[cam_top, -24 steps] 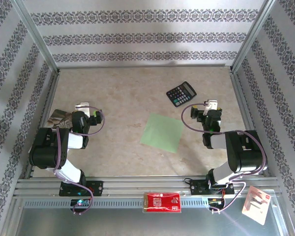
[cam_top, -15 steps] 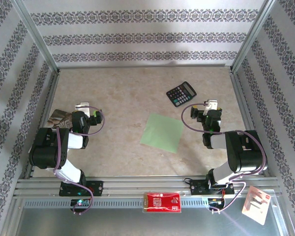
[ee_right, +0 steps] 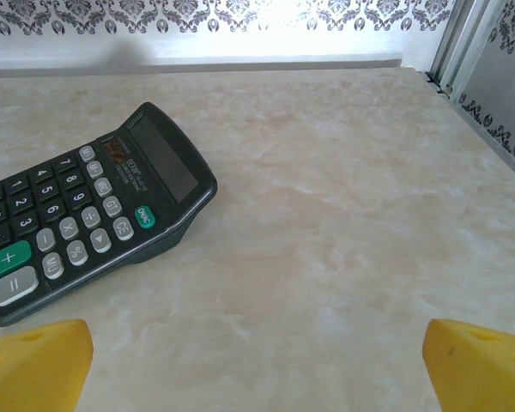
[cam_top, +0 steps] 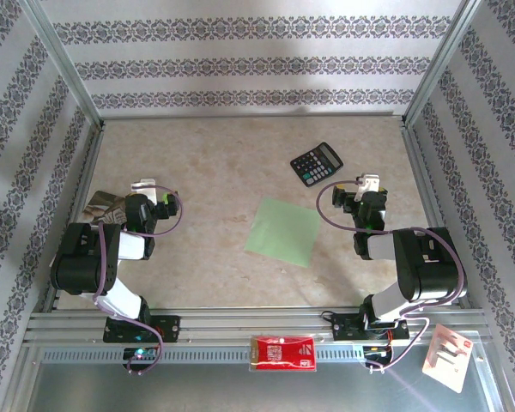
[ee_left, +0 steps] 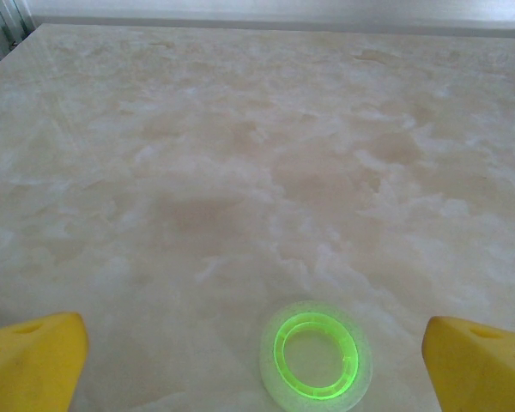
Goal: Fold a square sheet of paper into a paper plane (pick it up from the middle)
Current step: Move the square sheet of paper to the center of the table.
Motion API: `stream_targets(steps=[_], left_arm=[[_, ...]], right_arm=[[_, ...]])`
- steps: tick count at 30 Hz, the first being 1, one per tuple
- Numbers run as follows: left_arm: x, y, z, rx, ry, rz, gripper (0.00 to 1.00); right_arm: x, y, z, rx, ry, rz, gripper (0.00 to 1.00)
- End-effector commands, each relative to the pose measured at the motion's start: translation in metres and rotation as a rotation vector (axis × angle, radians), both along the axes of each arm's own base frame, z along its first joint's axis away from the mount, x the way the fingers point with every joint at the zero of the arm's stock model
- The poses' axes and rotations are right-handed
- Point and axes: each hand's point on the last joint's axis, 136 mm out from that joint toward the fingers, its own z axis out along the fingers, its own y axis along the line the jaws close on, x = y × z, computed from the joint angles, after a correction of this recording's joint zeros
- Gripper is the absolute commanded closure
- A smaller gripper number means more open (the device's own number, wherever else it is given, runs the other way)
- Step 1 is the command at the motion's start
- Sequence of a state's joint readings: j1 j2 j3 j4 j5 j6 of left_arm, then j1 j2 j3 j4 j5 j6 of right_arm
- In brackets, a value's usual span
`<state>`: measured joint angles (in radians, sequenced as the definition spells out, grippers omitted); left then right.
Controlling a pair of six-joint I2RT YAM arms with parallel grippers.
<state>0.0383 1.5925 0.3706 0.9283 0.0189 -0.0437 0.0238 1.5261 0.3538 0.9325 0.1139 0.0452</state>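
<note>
Top view, paper: the square sheet of paper [cam_top: 283,232] lies flat on the table [cam_top: 197,163], between the arms and nearer than the calculator [cam_top: 317,163].
Left wrist, left gripper [ee_left: 257,360]: spread wide and empty, with a green ring [ee_left: 316,355] between the fingertips.
Right wrist, right gripper [ee_right: 257,356]: spread wide and empty, with the calculator ahead-left.

Top external: high above the near edge, looking down on the whole counter [cam_top: 197,163]. Both wrist views: low, close to counter, facing far wall [cam_top: 240,64]. Right wrist and top share calculator [ee_right: 86,223].
</note>
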Motion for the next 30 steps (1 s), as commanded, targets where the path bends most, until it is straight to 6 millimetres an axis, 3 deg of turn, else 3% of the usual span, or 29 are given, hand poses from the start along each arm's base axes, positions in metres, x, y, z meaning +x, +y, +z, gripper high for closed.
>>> stream_targets(steps=[1,9,12,14,17,20,22,25,28,30], left_arm=[[0.004,-0.002,0.012,0.013,-0.053,-0.008,0.00],[0.001,-0.002,0.018,0.014,-0.077,-0.005,0.00],[-0.005,0.000,0.036,0.016,-0.094,0.011,0.00],[-0.012,0.010,0.052,0.012,-0.102,0.073,0.00],[-0.027,0.031,0.071,-0.073,-0.080,0.239,0.00],[-0.034,0.016,0.085,-0.202,-0.070,0.189,0.00],[-0.037,-0.002,0.090,-0.348,-0.037,0.144,0.00],[-0.040,-0.039,0.089,-0.571,0.046,0.055,0.00],[-0.046,-0.083,0.079,-0.559,0.193,-0.025,0.00],[-0.054,-0.105,0.072,-0.465,0.288,-0.049,0.00]], right_arm=[[0.006,0.005,0.011,0.002,-0.037,0.021,0.02],[0.006,0.003,0.013,-0.009,-0.044,0.005,0.02],[-0.001,0.005,0.035,-0.052,-0.069,-0.023,0.02],[-0.010,0.003,0.059,-0.061,-0.080,-0.055,0.02],[-0.029,-0.024,0.084,0.163,-0.074,-0.211,0.02],[-0.054,-0.036,0.082,0.321,0.014,-0.319,0.02],[-0.060,-0.015,0.074,0.396,0.095,-0.257,0.10],[-0.073,0.041,0.046,0.398,0.311,-0.134,0.14],[-0.091,0.101,0.023,0.335,0.481,0.020,0.25],[-0.103,0.128,0.007,0.294,0.578,0.084,0.29]])
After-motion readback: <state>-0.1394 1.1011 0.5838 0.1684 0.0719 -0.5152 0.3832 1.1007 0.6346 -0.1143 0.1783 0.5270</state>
